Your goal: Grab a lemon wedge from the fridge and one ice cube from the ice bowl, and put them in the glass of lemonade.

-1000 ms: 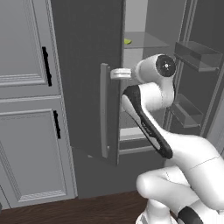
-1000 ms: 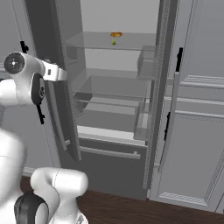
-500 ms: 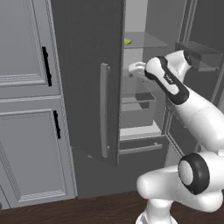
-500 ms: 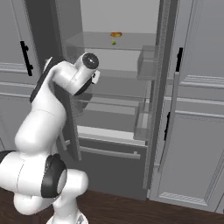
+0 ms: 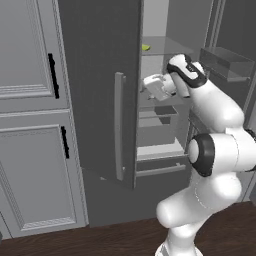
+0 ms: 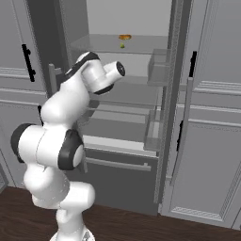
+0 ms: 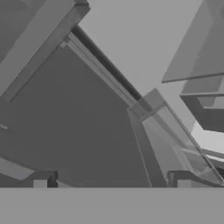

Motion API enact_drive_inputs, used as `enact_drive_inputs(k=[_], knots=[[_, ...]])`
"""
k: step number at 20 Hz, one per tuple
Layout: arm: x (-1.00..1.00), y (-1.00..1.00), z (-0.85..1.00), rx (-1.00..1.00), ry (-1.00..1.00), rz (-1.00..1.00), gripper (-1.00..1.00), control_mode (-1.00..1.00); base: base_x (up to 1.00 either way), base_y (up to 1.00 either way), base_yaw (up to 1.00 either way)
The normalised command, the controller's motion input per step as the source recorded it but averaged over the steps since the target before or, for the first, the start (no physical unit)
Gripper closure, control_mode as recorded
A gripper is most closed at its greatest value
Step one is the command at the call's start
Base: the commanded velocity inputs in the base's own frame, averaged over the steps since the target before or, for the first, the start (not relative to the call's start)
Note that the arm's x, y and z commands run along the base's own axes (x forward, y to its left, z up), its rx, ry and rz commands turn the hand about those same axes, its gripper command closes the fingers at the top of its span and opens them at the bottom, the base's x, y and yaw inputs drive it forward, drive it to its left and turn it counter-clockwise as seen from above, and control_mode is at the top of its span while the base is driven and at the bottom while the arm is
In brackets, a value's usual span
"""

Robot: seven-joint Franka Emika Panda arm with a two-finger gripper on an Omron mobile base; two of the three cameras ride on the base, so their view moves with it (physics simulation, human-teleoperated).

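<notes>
1. The fridge [image 5: 95,90] was a tall slab of flat, matte dark grey, standing open. Its left door swung out toward the camera, with a long light-grey bar handle [image 5: 119,125] running down its edge.
2. Inside was pale grey and smooth, with clear glassy shelves [image 6: 117,44] and see-through bins [image 6: 157,68] with boxy, straight walls. You could see right through them, kind of ghostly looking.
3. The lemon wedge [image 6: 122,45] was a tiny yellow-green speck on the upper clear shelf, toward the far side. In the left base view it showed as a small yellow-green sliver [image 5: 145,47] just past the door edge.
4. Right beside it, slightly farther back, sat a small flat orange-brown round item [image 6: 124,36]. I couldn't tell whether the two touched.
5. The tool [image 7: 111,181] was released, its two blocky dark tips spread wide apart with nothing between them. It pointed into the fridge interior, below the shelf with the wedge.
6. The arm [image 5: 215,110] was glossy white with rounded segments and dark joint bands, bent at the elbow in front of the open fridge.
7. Light grey panelled cabinets [image 5: 30,125] with short black handles [image 5: 52,75] flanked the fridge, and the floor [image 6: 141,228] was dark wood-look planks.
</notes>
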Motion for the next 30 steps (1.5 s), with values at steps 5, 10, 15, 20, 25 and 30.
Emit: enact_drive_inputs(k=[5, 10, 15, 20, 25, 30], knots=[[0.01, 0.14, -0.09, 0.07, 0.00, 0.22, -1.00, -1.00, 0.00, 0.00, 0.00], [0.15, 0.38, -0.04, 0.00, 0.00, 0.03, -1.00, -1.00, 0.00, 0.00, 0.00], [-0.07, 0.53, 0.00, 0.00, 0.00, 0.01, -1.00, -1.00, 0.00, 0.00, 0.00], [-0.52, 0.76, 0.00, 0.00, 0.00, 0.11, -1.00, -1.00, 0.00, 0.00, 0.00], [-0.78, 0.76, 0.00, 0.00, 0.00, 0.15, -1.00, -1.00, 0.00, 0.00, 0.00], [-0.89, 0.88, 0.00, 0.00, -0.07, 0.08, -1.00, -1.00, 0.00, 0.00, 0.00]])
